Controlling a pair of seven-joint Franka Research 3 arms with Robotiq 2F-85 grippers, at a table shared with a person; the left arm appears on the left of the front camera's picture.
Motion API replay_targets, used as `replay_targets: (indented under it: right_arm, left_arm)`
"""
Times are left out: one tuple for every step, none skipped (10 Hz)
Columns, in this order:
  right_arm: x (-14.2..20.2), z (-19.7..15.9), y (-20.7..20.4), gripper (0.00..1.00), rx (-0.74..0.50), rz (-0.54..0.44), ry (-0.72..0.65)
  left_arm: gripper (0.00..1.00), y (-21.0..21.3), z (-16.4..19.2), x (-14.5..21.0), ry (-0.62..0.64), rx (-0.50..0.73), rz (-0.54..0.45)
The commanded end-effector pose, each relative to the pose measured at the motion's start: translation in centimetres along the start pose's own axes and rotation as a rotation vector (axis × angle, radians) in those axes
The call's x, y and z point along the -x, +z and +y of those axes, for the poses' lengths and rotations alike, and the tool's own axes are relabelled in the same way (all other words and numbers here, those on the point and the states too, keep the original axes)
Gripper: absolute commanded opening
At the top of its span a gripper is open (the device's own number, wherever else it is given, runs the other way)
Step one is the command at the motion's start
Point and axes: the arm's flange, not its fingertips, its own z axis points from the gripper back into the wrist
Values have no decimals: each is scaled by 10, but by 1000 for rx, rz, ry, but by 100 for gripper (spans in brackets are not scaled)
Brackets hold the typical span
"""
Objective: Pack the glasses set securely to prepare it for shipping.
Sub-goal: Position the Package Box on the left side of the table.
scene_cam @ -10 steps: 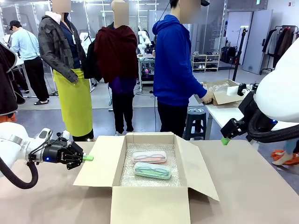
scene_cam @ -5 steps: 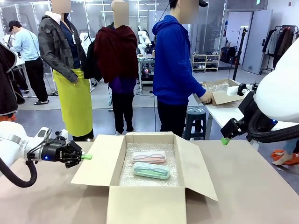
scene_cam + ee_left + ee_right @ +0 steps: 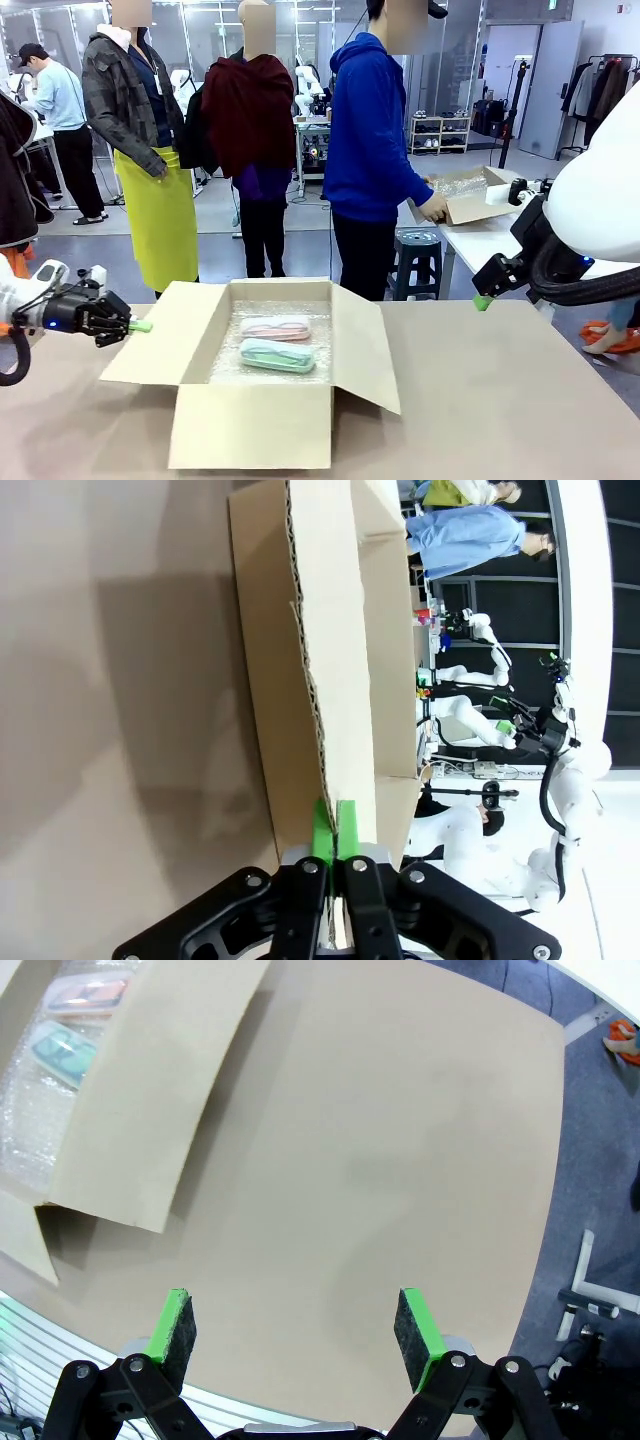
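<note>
Glasses set: 2 cases, pink-white case [image 3: 276, 327] and mint green case [image 3: 277, 355], side by side on bubble wrap [image 3: 228, 357] inside open cardboard box [image 3: 250, 385]. Cases look light, stiff, smooth plastic, likely slippery; best gripped across the short width, though the box itself is what needs handling. Left gripper [image 3: 128, 324] pinches the box's left flap [image 3: 148, 332] edge, green pads pressed tight on cardboard in the wrist view. Right gripper [image 3: 295, 1335] spread wide, empty, above bare table [image 3: 400, 1140], well apart from box.
</note>
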Motion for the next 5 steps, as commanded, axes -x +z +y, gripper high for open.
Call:
replay_targets:
  right_arm:
    - [0, 1, 1, 100, 3, -6, -3]
    - [0, 1, 1, 100, 3, -6, -3]
    - [0, 1, 1, 100, 3, -6, -3]
    - [0, 1, 1, 100, 3, -6, -3]
    - [0, 1, 1, 100, 3, -6, -3]
  left_arm:
    - [2, 34, 11, -5, -12, 26, 47]
    - [2, 56, 15, -4, -11, 31, 31]
    - [2, 83, 17, -3, -26, 34, 44]
    - [2, 109, 18, -3, -31, 33, 11]
    - [2, 140, 19, -3, -39, 36, -5]
